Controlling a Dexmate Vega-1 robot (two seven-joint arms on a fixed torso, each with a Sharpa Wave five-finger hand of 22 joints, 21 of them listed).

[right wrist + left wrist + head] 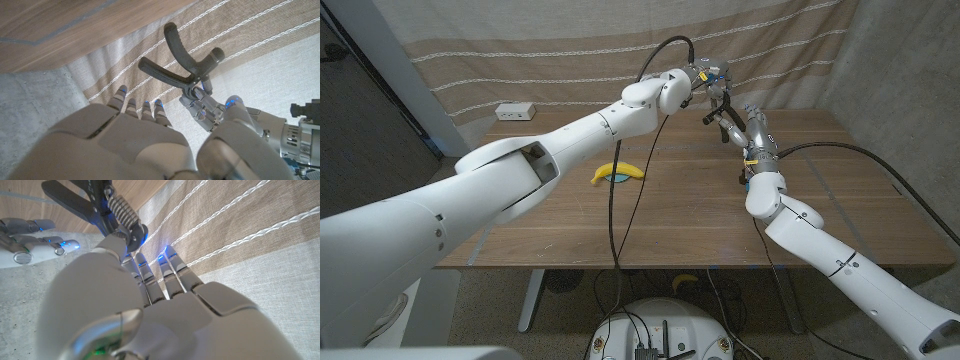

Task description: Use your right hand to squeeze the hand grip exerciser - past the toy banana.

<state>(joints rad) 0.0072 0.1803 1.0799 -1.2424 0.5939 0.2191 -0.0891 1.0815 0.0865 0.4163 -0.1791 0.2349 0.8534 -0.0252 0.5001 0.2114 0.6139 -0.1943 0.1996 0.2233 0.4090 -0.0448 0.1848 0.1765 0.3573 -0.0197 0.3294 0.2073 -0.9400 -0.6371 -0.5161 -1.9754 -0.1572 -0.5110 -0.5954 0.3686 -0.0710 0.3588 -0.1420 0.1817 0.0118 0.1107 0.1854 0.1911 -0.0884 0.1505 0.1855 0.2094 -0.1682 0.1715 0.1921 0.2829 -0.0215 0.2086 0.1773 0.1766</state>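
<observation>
The hand grip exerciser (716, 110) is up in the air over the table's far right part, black handles and a metal spring coil. My left hand (698, 76) holds it at the coil end (121, 211), handles (75, 200) pointing away. My right hand (752, 130) is raised just beside the handles, fingers apart and holding nothing. In the right wrist view the two handles (182, 57) fork out beyond my right hand (135, 140), with the left hand's fingers (207, 110) on the coil. The yellow toy banana (618, 173) lies mid-table, nearer than both hands.
A small white box (516, 111) sits at the table's far left. The wooden table (700, 220) backs onto a striped beige curtain (570, 50). Black cables (630, 190) hang from the left arm across the table's middle.
</observation>
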